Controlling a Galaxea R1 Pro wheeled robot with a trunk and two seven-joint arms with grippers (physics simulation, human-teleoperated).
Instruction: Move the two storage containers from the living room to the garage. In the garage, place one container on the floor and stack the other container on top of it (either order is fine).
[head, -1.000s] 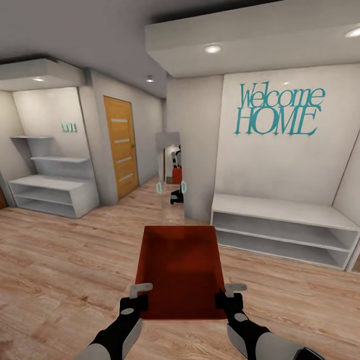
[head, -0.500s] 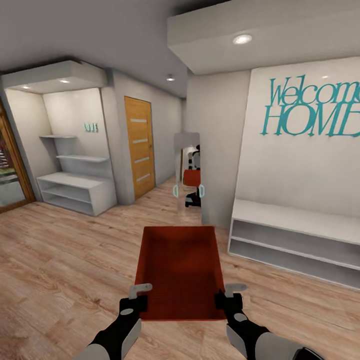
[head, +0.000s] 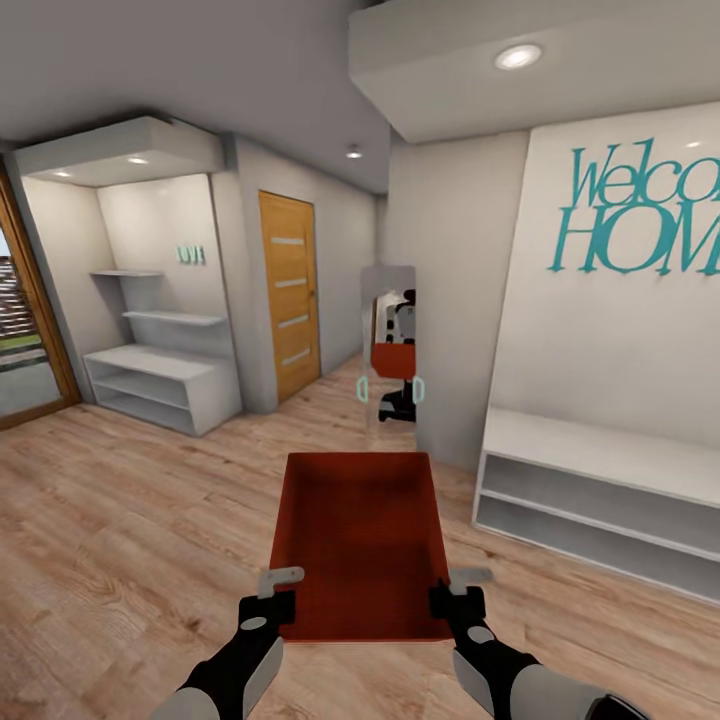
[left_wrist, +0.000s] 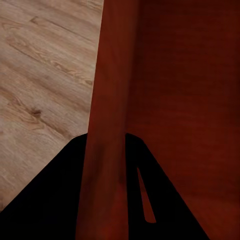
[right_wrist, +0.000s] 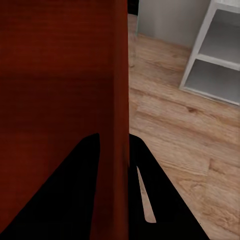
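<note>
One orange-red lidless storage container (head: 358, 540) hangs level in front of me above the light wood-plank floor (head: 140, 520), held by its two long side walls near the end closest to me. My left gripper (head: 283, 598) is shut on the left wall, and my right gripper (head: 455, 595) is shut on the right wall. In the left wrist view the thin red wall (left_wrist: 107, 90) runs between the black fingers of the left gripper (left_wrist: 106, 142). In the right wrist view the other wall (right_wrist: 117, 75) sits the same way in the right gripper (right_wrist: 114, 142).
A narrow mirror (head: 392, 350) straight ahead reflects me and the container. An orange-wood door (head: 290, 295) with pale stripes stands left of it. White shelves (head: 160, 385) are at the left, a low white bench shelf (head: 600, 480) at the right, a glass door (head: 25, 330) at far left.
The whole view has swung left and moved forward: the door, mirror and lettered wall slid right and look nearer, and a glass door came in at the left. The container stays held the same.
</note>
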